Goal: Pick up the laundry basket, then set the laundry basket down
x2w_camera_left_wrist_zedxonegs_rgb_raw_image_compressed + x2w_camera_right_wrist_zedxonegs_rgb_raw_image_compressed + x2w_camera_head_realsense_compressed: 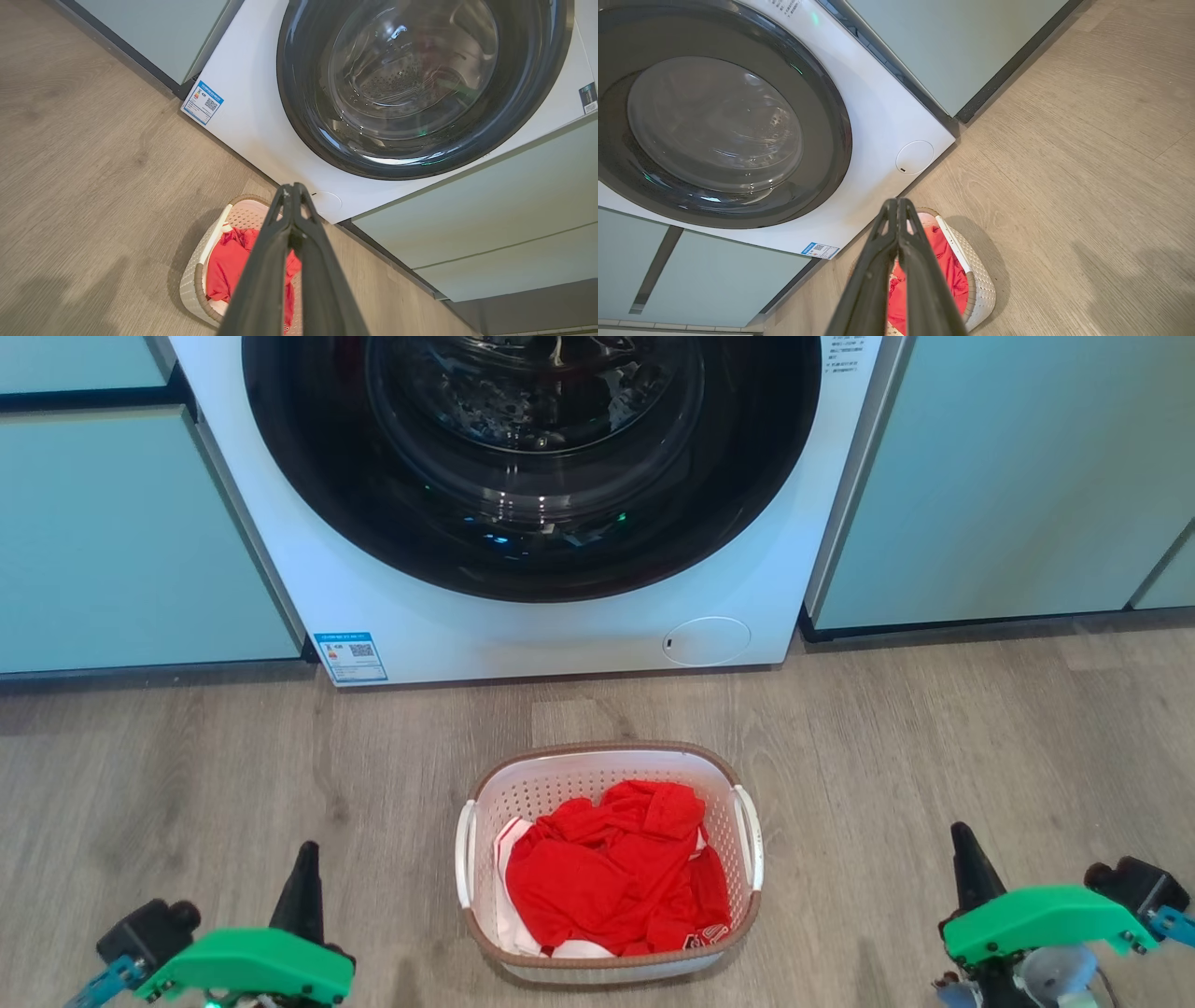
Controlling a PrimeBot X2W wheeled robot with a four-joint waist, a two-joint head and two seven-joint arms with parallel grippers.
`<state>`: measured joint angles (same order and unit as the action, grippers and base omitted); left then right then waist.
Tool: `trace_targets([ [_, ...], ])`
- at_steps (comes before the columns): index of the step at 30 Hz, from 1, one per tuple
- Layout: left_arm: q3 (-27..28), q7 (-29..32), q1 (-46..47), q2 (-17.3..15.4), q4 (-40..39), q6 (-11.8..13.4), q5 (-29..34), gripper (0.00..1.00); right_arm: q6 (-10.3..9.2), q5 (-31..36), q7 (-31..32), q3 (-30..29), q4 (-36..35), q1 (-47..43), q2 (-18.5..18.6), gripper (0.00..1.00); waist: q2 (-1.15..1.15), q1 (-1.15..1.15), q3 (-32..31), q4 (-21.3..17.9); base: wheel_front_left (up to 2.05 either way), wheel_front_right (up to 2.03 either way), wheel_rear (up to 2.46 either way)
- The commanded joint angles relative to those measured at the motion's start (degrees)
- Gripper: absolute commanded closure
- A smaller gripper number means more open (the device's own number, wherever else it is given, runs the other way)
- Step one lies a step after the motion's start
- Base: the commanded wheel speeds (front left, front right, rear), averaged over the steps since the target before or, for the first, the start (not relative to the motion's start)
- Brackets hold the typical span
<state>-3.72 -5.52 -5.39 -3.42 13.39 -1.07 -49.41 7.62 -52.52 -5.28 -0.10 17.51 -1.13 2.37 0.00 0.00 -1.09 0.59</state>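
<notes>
Left gripper [292, 187] and right gripper [896, 201] are each shown with fingers pressed together, nothing held, well apart from the laundry basket [560, 782]. It stands upright on the wood-grain floor [934, 737] between them, before the washing machine [579, 639]. Either a lift is pending or the basket is already set down; this cannot be settled. Perforated white plastic walls, a brown rim band, smooth side handles [747, 840] and crumpled red cloth [607, 873] are noted.
</notes>
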Motion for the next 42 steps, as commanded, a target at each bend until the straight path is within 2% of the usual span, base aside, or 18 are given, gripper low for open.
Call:
trace_targets([
  [1, 1.53, 0.24, 3.28, -0.82, -1.55, -0.58, -1.73, 1.0, -0.06, -1.68, 0.41, 0.06, -2.14, 3.53, 1.05, 1.0, 0.0, 0.0, 0.03, -0.01, 0.0, 0.0, 0.0],
  [42, 6.04, 6.96, 8.57, -0.76, -0.16, -4.37, -29.3, 1.0, -0.11, -26.93, 7.19, -3.41, -3.05, 5.92, 1.24, 1.0, 0.0, 0.0, 0.83, -0.39, 0.0, 0.0, 0.0],
])
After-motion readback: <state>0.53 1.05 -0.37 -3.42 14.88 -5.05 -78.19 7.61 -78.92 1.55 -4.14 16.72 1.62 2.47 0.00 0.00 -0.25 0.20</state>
